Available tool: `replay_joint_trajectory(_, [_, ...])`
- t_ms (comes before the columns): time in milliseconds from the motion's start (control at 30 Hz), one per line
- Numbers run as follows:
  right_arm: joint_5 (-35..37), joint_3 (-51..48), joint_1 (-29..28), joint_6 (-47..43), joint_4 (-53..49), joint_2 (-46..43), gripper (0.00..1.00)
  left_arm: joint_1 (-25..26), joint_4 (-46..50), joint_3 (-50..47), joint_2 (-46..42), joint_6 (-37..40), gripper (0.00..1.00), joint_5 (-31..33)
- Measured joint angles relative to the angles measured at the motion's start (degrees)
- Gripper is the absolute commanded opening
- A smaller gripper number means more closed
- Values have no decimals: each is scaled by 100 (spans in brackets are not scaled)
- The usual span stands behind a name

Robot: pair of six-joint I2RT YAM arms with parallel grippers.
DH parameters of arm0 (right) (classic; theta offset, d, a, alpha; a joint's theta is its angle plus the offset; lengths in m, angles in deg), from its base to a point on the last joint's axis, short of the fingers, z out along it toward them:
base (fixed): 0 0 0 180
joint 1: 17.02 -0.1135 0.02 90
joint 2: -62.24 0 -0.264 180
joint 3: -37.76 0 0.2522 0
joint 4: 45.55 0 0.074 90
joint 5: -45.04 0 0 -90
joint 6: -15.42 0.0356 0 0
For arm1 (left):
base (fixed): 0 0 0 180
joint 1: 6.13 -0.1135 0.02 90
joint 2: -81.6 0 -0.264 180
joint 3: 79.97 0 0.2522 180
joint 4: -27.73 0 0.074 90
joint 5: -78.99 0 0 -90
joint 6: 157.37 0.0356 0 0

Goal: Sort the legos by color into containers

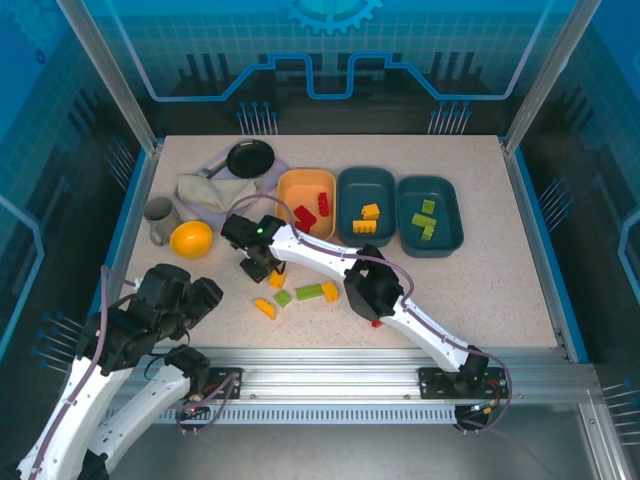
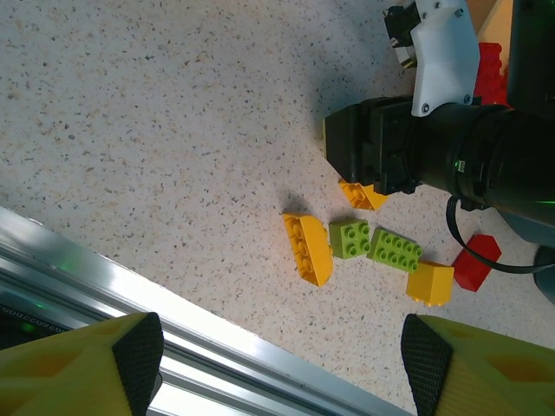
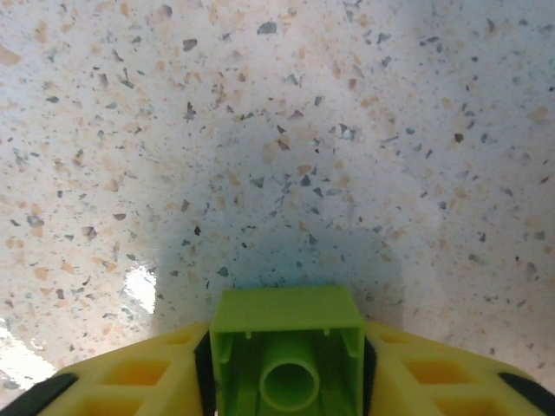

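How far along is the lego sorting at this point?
Done: red bricks sit in the orange tray, yellow bricks in the middle teal tray, green bricks in the right teal tray. In hand: the right gripper grips a green brick. Left: loose bricks, yellow, green and red, on the table; the left gripper is open.

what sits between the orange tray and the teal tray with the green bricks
The second teal tray, holding yellow bricks, sits between them in one row, as the top view shows.
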Motion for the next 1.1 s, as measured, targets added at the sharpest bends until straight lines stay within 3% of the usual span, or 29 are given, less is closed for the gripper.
replay_joint_trajectory(300, [131, -339, 7, 13, 125, -313, 31, 0, -144, 0, 2, 107, 76, -201])
replay_joint_trajectory(400, [249, -970, 33, 98, 249, -1027, 31, 0, -518, 0, 98, 317, 76, -496])
replay_joint_trajectory(533, [361, -2354, 343, 369, 691, -2872, 31, 24, -1193, 109, 789, 645, 76, -1003])
replay_joint_trajectory(667, [350, -3779, 1513, 721, 1180, -4872, 31, 258, -1958, 415, 1792, 942, 75, -1331])
replay_joint_trajectory(800, [181, -4911, 3195, 1045, 1386, -5860, 31, 595, -2551, 737, 2658, 1134, 75, -1451])
replay_joint_trajectory(933, [-308, -5554, 4566, 1290, 1370, -5643, 32, 883, -3038, 977, 3379, 1189, 75, -1497])
replay_joint_trajectory(1100, [-879, -5283, 5351, 1475, 1311, -4520, 32, 1110, -3344, 1285, 4076, 1202, 75, -1513])
